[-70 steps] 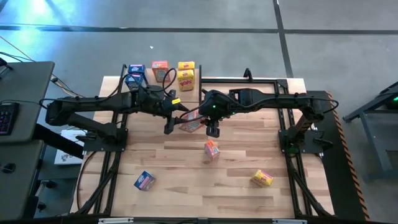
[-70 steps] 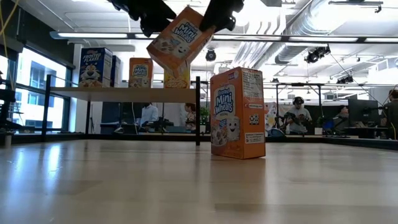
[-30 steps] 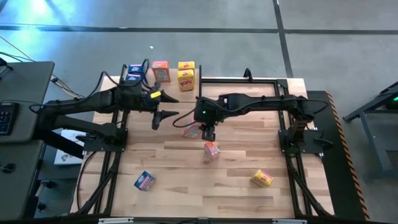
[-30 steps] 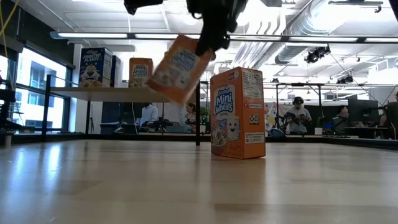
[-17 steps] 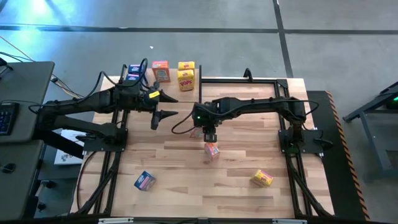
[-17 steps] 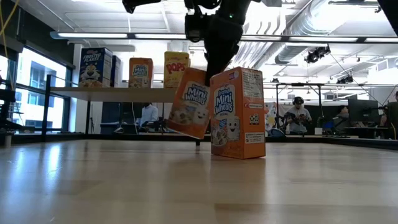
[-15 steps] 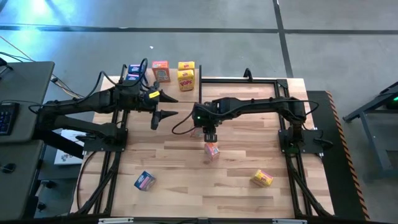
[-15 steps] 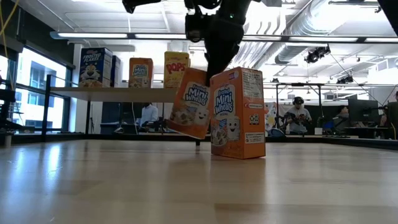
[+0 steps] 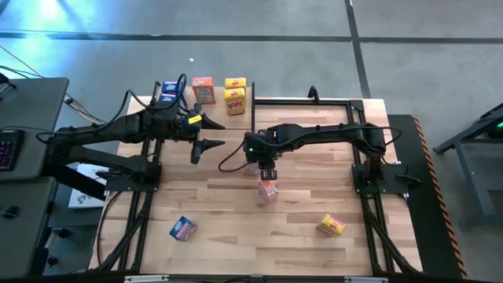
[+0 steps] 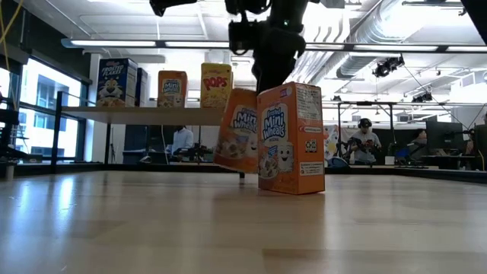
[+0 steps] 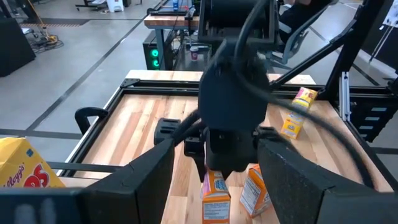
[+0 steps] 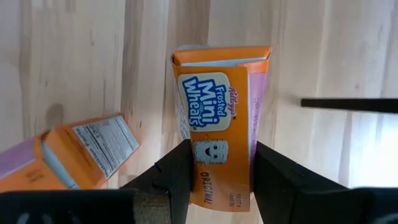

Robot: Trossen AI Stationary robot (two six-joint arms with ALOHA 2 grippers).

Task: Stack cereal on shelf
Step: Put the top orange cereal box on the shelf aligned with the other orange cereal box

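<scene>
An open workshop lies behind your plank bench (image 9: 236, 228). Your right gripper (image 12: 214, 168) is clamped on an orange Mini-Wheats box (image 10: 237, 129), nearly upright, just beside a standing twin (image 10: 291, 138). The shelf (image 10: 152, 114) lies beyond; your left gripper (image 9: 206, 146) waits half-open, nearer it.

Polished grey concrete floor (image 9: 259, 47) crossed by dark seam lines; tall window (image 10: 29, 114) at one side of room, daylight through it; long fluorescent strip lights (image 10: 137, 43) on open ceiling; silver ventilation ducts (image 10: 365, 30) overhead; seated person at desk (image 10: 365, 144) far back; black side desk with keyboard (image 9: 9, 145) beside table.
</scene>
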